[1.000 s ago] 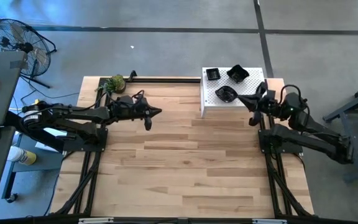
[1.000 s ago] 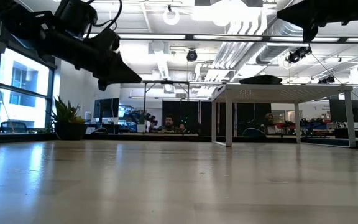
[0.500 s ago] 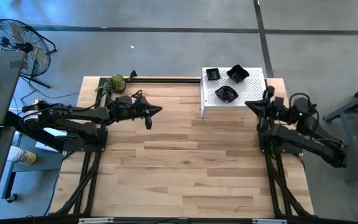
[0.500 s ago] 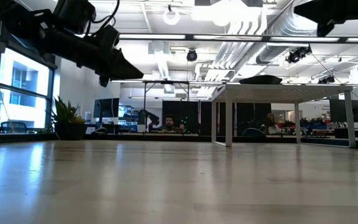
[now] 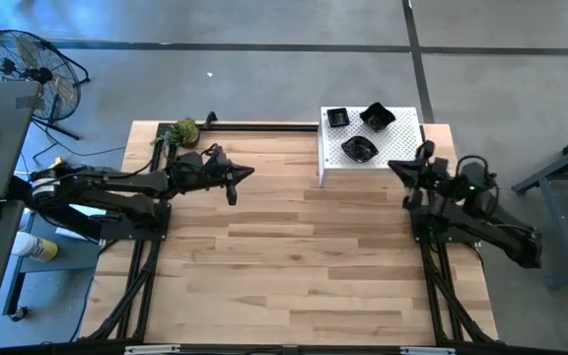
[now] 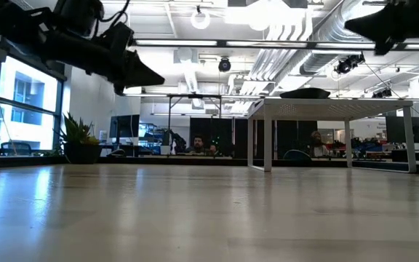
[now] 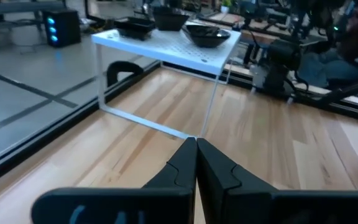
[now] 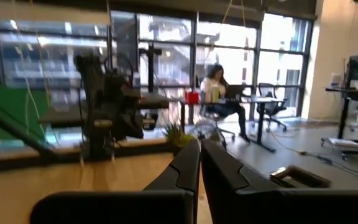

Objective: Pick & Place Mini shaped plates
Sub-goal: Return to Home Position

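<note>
Three black mini shaped plates [image 5: 337,117], [image 5: 376,116], [image 5: 359,149] rest on top of a white perforated stand [image 5: 397,138] at the table's far right. The left wrist view shows them on the stand [image 7: 166,46] as well, one of them a shallow bowl-like plate [image 7: 207,34]. My left gripper [image 5: 251,175] hovers shut and about level over the far left of the table, pointing toward the stand. My right gripper [image 5: 392,165] is shut too, in the air just off the stand's near right corner. Neither holds anything.
A green leafy ball [image 5: 183,131] sits at the far left corner beside a black bar [image 5: 264,125] along the far edge. Bare wood [image 5: 294,256] spans the middle and near half. A fan [image 5: 18,59] stands off the table, and a seated person [image 8: 219,102] shows in the room beyond.
My right gripper has drawn back a little from the white stand toward the table's right edge and sunk slightly, staying shut. My left gripper has risen slightly, staying nearly level.
</note>
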Controlling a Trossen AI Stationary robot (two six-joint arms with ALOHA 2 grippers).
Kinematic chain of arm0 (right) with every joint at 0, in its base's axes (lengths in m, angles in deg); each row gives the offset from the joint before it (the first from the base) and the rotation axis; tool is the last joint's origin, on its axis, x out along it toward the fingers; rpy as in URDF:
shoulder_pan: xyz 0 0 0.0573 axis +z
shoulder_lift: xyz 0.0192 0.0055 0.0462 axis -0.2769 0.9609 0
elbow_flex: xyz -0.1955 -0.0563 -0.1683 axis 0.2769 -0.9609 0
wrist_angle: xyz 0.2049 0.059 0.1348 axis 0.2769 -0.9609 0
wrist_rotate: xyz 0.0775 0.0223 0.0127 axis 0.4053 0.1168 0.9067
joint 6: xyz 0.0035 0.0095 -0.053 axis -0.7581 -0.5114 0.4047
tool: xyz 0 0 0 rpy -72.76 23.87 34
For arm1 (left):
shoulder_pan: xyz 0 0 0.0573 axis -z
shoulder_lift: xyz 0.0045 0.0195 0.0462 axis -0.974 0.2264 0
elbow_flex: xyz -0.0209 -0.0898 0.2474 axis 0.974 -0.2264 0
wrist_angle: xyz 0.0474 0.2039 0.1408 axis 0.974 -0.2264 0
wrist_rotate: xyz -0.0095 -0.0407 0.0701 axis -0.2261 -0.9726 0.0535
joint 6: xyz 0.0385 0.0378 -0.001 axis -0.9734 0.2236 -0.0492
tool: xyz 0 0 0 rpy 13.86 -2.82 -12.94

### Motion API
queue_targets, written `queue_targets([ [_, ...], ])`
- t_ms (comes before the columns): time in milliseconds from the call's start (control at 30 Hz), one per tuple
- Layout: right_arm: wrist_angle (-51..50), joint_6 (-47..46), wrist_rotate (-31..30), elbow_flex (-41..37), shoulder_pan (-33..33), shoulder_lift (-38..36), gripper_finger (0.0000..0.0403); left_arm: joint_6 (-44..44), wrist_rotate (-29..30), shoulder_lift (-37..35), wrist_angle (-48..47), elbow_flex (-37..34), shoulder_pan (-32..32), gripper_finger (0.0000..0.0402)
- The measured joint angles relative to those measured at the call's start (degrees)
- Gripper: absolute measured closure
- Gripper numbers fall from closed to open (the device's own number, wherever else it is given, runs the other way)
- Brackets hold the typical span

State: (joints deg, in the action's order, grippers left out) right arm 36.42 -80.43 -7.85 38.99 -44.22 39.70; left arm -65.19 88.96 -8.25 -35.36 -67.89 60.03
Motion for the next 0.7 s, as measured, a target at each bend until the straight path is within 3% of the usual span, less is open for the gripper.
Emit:
queue_targets([
  [133, 10.0, -3.4, 1.2, -6.0, 0.0, 0.0, 0.0391, 1.2, 2.1, -5.4, 2.0, -4.1, 0.0, 0.0400],
  [400, 3.8, -2.5, 1.0, -4.3, 0.0, -0.1, 0.0391, 1.3, 4.4, -22.3, -1.0, -12.5, 0.0, 0.0400],
  [700, 6.0, -3.8, -1.6, -7.1, 0.0, -0.1, 0.0391, 0.9, 6.8, -45.4, -26.6, -14.7, 0.0, 0.0400],
])
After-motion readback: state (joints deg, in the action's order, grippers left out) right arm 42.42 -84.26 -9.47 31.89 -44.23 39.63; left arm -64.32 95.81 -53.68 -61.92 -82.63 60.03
